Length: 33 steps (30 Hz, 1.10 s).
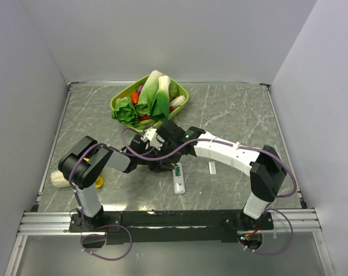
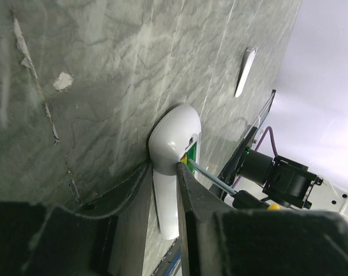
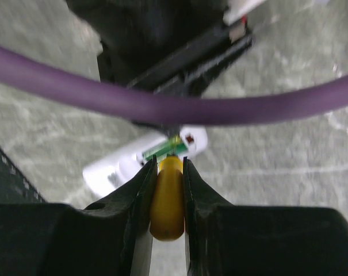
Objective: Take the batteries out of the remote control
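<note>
The white remote control [image 2: 165,201] lies on the marble table, and my left gripper [image 2: 164,172] is shut on its near end. Its rounded far end points away from the wrist camera. From above, the remote control [image 1: 179,183] shows just below the two wrists, which meet over it. In the open compartment I see one green battery [image 3: 159,150], also visible as a green patch, the battery [image 2: 192,156]. My right gripper [image 3: 169,161] is shut on the yellow handle of a screwdriver [image 3: 168,195]. The screwdriver's shaft [image 2: 214,178] reaches into the compartment at the battery.
A small white cover strip [image 1: 211,167] lies on the table right of the remote. A green basket [image 1: 119,103] of toy vegetables stands at the back. A white roll [image 1: 58,181] and a yellow object [image 1: 99,183] lie by the left arm. A purple cable [image 3: 174,106] crosses the right wrist view.
</note>
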Motion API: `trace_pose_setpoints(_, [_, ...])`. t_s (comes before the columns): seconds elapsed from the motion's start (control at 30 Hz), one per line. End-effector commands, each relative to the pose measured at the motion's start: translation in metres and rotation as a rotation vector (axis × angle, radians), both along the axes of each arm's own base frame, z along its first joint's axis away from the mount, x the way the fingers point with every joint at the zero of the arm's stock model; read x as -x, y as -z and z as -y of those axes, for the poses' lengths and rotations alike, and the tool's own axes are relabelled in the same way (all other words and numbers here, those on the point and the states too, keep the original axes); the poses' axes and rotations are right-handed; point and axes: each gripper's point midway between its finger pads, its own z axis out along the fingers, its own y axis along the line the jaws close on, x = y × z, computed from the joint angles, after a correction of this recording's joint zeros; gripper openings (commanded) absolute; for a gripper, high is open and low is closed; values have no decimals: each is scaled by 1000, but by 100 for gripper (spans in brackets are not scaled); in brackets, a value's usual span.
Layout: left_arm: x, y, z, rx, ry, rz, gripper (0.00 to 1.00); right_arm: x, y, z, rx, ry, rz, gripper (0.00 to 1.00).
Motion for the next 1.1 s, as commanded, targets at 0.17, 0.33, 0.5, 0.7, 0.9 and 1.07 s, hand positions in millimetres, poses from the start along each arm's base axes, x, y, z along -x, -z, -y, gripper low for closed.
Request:
trace_pose_setpoints(0.17, [-7,14,1,-60,-27,-3,28,0,42,47,-32,133,-22,0])
trace_pose_setpoints(0.33, [-5,17,4,-68,-24,-10,27,7,47,59,-131,206,27,0])
trace_pose_setpoints(0.5, [-1,11,7,-73,-12,4,29,10,33,64,-183,260,76,0])
trace_pose_setpoints(0.7, [2,-2,7,-91,-3,31,34,18,32,58,-222,332,8,0])
trace_pose_setpoints(0.9, [-5,-26,-8,-169,-44,116,42,29,45,56,-282,425,5,0])
trace_pose_setpoints(1.07, [14,-45,-12,-129,-19,168,37,40,51,51,-347,433,33,0])
